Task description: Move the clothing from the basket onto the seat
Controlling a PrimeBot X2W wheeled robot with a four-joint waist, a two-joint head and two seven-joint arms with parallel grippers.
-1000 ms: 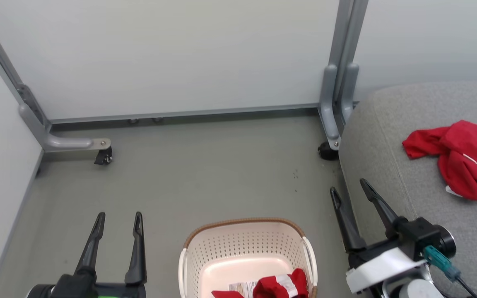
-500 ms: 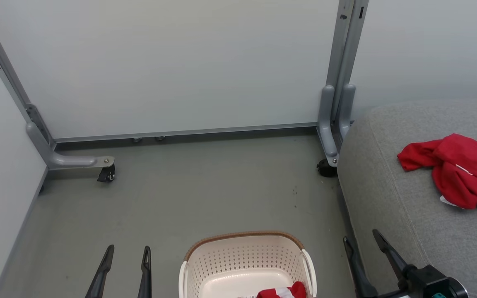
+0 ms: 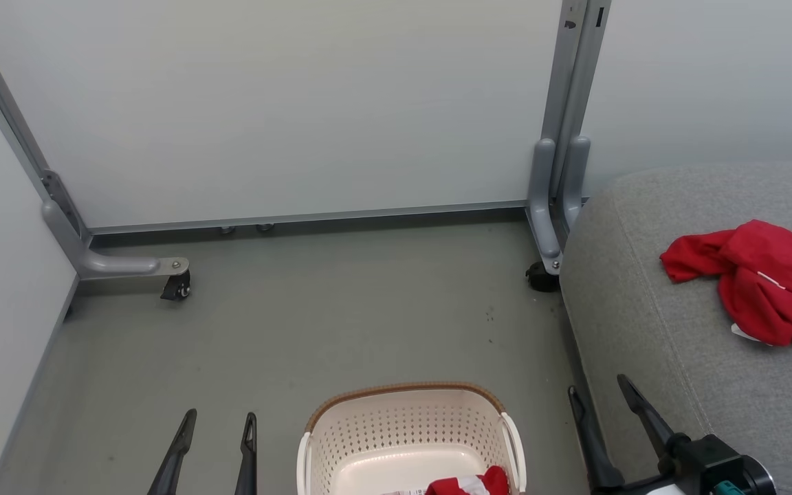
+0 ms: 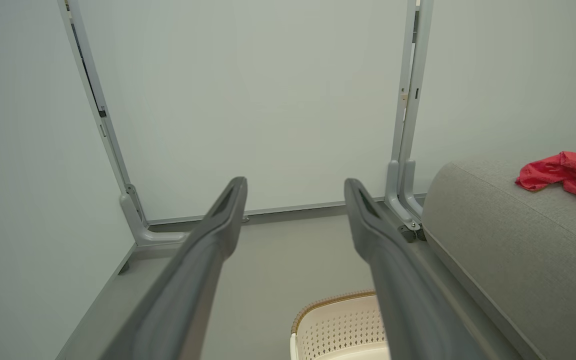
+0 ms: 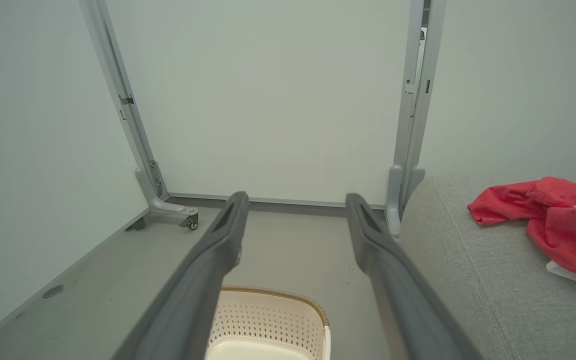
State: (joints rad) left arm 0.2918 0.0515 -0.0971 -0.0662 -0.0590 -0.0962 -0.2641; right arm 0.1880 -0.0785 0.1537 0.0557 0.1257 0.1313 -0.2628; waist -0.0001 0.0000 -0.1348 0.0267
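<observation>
the grey seat takes up the robot's right side, with one red garment already heaped on it. beside it on the floor stands the cream basket. another red-and-white piece is bunched in the basket's near right corner, cut off by the head view's edge, so its long axis cannot be told. both end effectors hang empty, fingers spread wide: the right end effector on the basket's seat side, the left end effector opposite. the piece lies back and inward from the right one, probably the nearer arm.

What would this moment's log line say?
left gripper open | right gripper open | red garment on seat | red-white garment in basket
</observation>
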